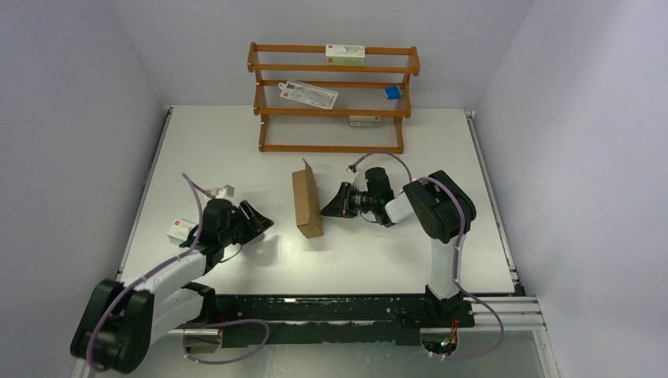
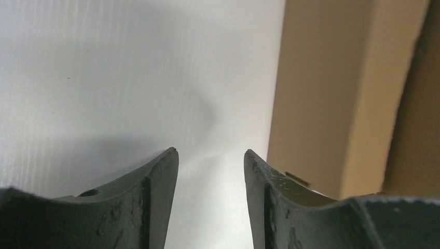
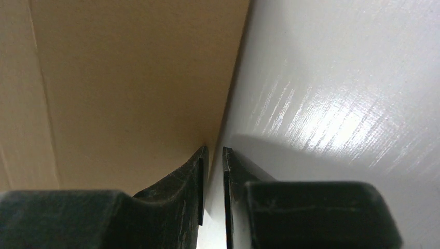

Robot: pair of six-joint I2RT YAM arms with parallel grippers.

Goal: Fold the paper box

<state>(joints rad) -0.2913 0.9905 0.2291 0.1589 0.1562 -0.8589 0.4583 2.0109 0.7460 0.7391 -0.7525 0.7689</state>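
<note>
Brown cardboard up off the flat already: paper box [image 1: 308, 206] formed into a long narrow shell, wooden rack [image 1: 331, 147] just behind it. Far-end flap [image 1: 306, 167] sticking up, unclosed, and by the look of it the remaining job. Right gripper [image 1: 325, 210] tight against its right wall, nearly closed, gripping nothing visible. Left gripper [image 1: 263, 220] just to its left, spread open, empty.

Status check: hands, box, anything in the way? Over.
Left hand open, empty, beside the box. Right hand shut, tips at the box's other side. Box on the table, far flap up. White carton off to the left, out of the path.
</note>
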